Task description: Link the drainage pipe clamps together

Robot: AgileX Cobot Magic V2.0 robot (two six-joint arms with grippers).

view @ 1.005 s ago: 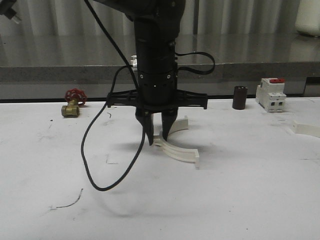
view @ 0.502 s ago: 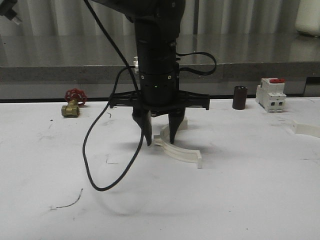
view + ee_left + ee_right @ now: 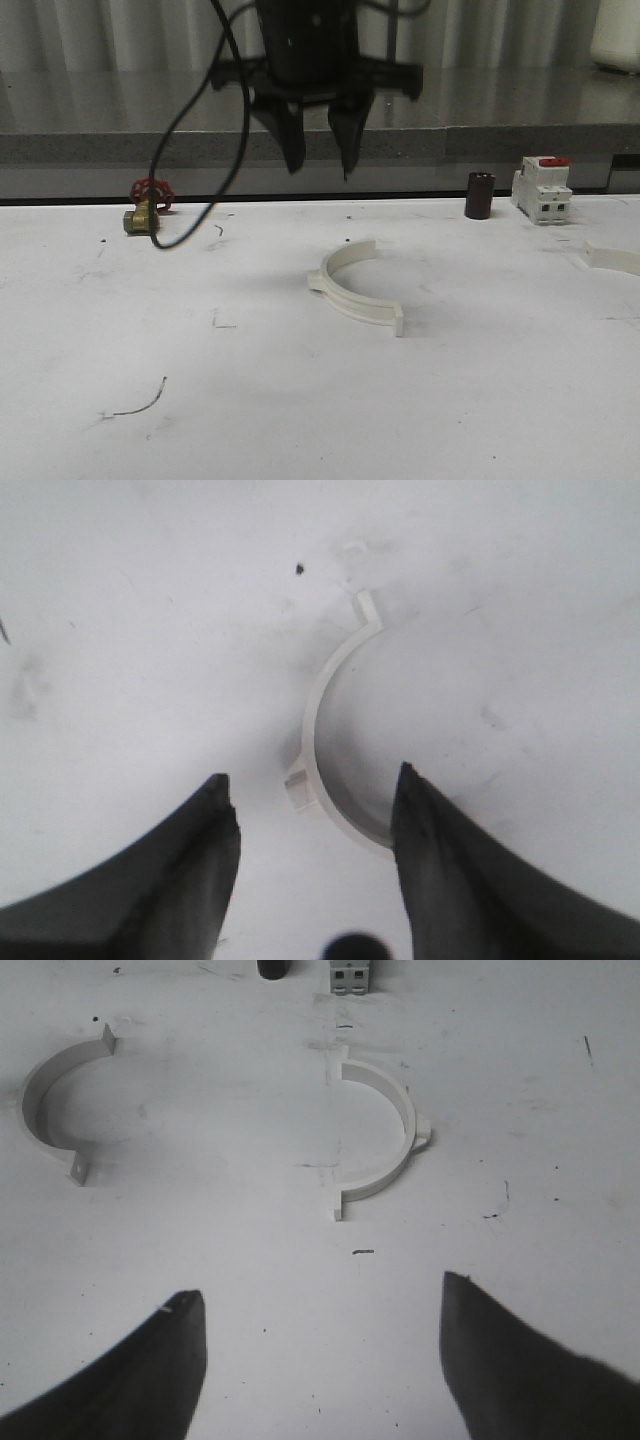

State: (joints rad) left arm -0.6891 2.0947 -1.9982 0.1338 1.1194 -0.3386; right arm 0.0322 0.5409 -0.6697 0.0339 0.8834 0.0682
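Observation:
One white half-ring drainage pipe clamp [image 3: 352, 288] lies flat on the white table near the middle, its open side facing back right. My left gripper [image 3: 320, 165] hangs open well above it with nothing between its fingers. In the left wrist view the same clamp [image 3: 322, 720] lies below my left gripper [image 3: 312, 776], and the lug on its outer curve shows between the dark fingertips [image 3: 222, 798]. A second clamp [image 3: 612, 257] lies at the table's right edge. The right wrist view shows both, the far clamp [image 3: 40, 1100] and the nearer clamp [image 3: 395, 1120], ahead of my open right gripper [image 3: 320, 1288].
A brass valve with a red handwheel [image 3: 147, 205] sits at the back left. A dark cylinder [image 3: 480, 195] and a white breaker with a red top [image 3: 541, 190] stand at the back right. A black cable [image 3: 180, 140] loops down from the left arm. A grey ledge [image 3: 100, 150] borders the table's far side.
My left gripper's fingers spread apart at the lug on the clamp's outer curve, then the arm rose high above the table. The clamp stayed lying on the table.

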